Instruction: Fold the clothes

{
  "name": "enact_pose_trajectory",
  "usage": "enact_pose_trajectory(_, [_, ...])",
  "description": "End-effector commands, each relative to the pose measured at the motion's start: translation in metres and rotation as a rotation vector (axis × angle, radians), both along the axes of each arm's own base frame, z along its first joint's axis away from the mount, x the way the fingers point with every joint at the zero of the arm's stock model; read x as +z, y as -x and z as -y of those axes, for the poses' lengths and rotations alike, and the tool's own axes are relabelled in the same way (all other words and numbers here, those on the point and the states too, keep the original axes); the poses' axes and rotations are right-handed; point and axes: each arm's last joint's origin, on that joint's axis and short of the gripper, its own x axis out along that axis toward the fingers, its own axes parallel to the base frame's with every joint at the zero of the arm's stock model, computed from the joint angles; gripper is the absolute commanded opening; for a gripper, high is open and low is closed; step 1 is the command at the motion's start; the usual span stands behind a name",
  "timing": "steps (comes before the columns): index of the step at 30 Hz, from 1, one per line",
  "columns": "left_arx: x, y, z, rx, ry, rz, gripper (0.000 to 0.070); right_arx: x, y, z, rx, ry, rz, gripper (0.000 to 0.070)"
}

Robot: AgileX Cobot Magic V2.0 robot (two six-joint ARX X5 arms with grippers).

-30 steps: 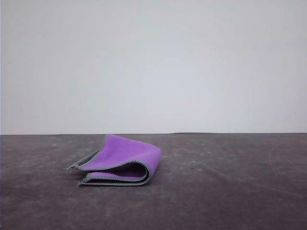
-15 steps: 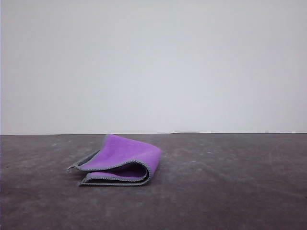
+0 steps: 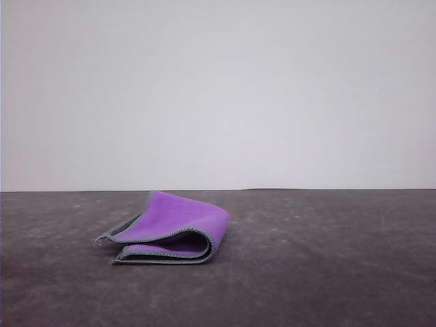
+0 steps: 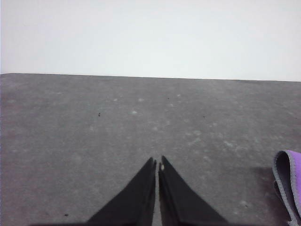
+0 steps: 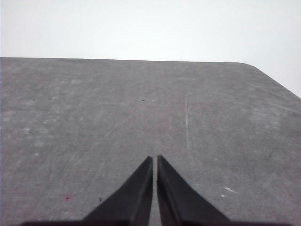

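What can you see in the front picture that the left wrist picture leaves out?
The front view takes in the whole folded cloth, purple side up, grey stitched edges curling open toward the camera. The left wrist view catches just one edge of that cloth, plus the left gripper, shut and holding nothing. Both share the dark grey table and the pale wall behind it.

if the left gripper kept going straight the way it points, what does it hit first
Probably the pale wall behind the table: the left gripper, jaws shut, points across open tabletop. The cloth lies off to one side of that line, so it would likely miss it.
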Motion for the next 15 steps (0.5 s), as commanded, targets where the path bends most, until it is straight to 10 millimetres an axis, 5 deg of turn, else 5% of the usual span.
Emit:
enact_pose_trajectory(1, [-0.0056,-0.0011,0.0000,0.002,0.003,-0.008,0.0000,0.0000,-0.0002,0.0000,-0.001,0.005,0.008,0.0013])
enact_pose_trajectory(15, [-0.0056,-0.0011,0.0000,0.002,0.003,-0.008,0.0000,0.0000,-0.0002,0.0000,-0.001,0.005,0.008,0.0013])
